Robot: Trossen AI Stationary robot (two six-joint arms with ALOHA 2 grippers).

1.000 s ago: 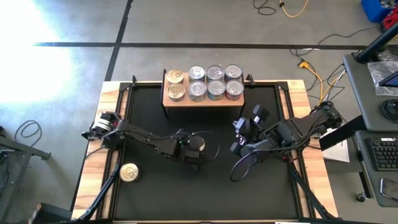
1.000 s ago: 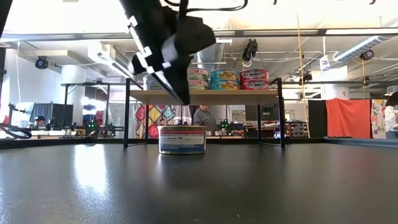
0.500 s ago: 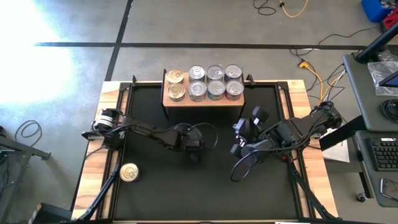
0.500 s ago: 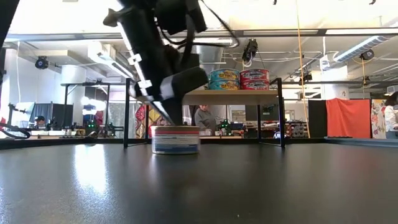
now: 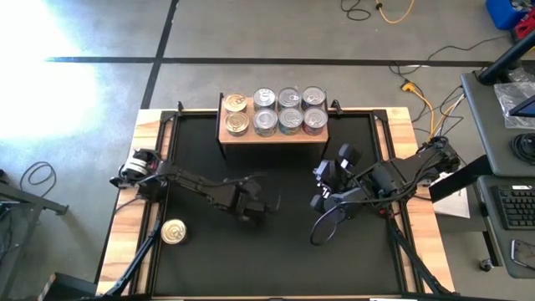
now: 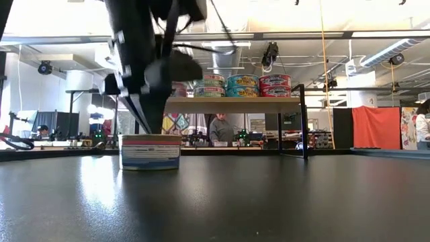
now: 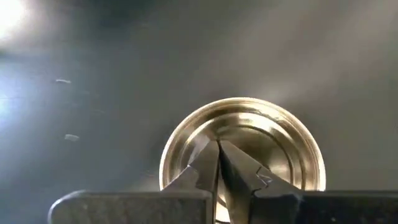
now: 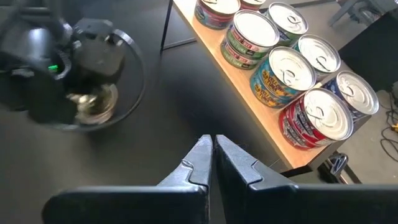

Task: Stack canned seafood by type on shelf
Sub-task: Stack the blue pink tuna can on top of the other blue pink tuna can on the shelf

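Left wrist view: left gripper [image 7: 217,163] fingers pressed together directly over a gold-lidded can [image 7: 244,146] on the counter [image 5: 284,259], well short of the shelf [image 5: 273,134]; right gripper [image 8: 212,160], fingers together, waits nearer it.

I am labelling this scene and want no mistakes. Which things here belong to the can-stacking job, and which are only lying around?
Belong to the job:
- wooden shelf with stacked cans
- gold-lidded can under the left tool
- gold-lidded can near the table's left edge

Only lying around:
- yellow cable on the floor
- keyboard on the side desk
- idle right tool
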